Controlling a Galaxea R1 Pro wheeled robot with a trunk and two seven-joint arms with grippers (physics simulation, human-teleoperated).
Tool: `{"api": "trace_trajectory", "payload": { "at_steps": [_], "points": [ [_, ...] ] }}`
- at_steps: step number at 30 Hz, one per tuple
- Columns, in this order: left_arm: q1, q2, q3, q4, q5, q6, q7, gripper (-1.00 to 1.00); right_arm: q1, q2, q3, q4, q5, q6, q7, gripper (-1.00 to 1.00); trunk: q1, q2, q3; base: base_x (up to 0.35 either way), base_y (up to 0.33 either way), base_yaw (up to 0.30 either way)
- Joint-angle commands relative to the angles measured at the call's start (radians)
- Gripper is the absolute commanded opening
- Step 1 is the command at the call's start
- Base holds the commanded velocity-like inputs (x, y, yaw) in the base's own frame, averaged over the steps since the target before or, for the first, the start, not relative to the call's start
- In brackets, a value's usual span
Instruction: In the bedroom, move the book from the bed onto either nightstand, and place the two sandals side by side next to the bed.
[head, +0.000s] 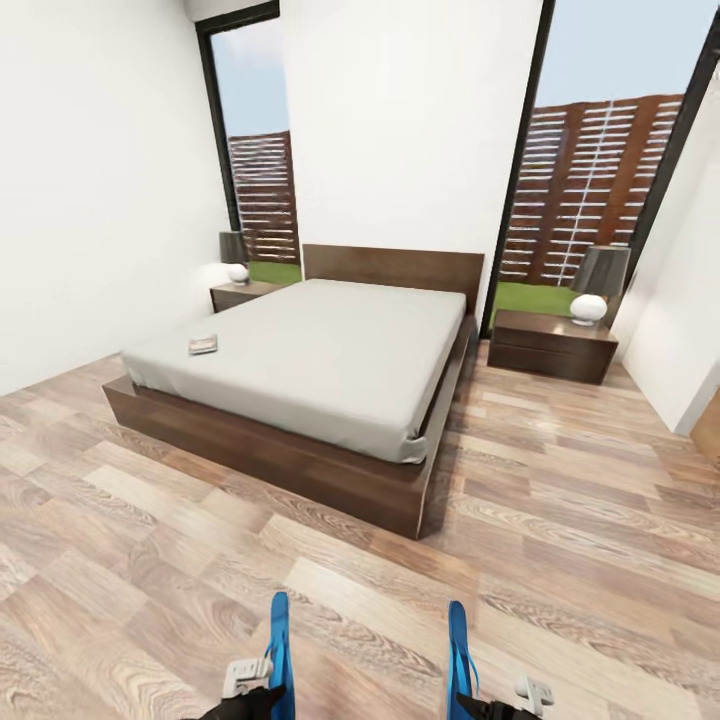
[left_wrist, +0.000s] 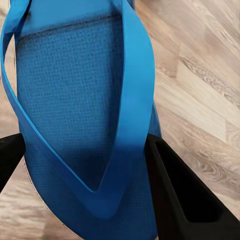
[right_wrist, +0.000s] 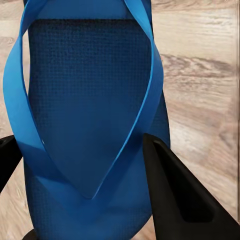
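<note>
Each hand grips 1 blue sandal at the bottom of the frame: left hand on the left sandal, right hand on the right sandal (both edge-on). The book lies on the bed, left of centre, with 2 nightstands flanking the headboard.

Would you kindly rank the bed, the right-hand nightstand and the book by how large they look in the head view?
1. bed
2. right-hand nightstand
3. book
The order holds even allowing for distance.
</note>
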Motion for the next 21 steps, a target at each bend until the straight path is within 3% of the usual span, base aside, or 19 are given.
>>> {"api": "trace_trajectory", "payload": {
  "at_steps": [1,21],
  "points": [
    [-0.001,-0.002,-0.007,0.008,0.003,-0.022,-0.001,-1.00,-0.001,0.000,-0.004,0.001,0.000,0.000,0.002,-1.00,0.000,0.000,-0.001,0.000,0.000,-0.225],
    [-0.001,-0.006,-0.007,0.016,-0.001,-0.044,-0.002,-1.00,-0.001,-0.008,-0.005,0.001,-0.003,0.000,0.001,-1.00,0.000,0.000,-0.001,0.000,0.000,-0.263]
  ]
}}
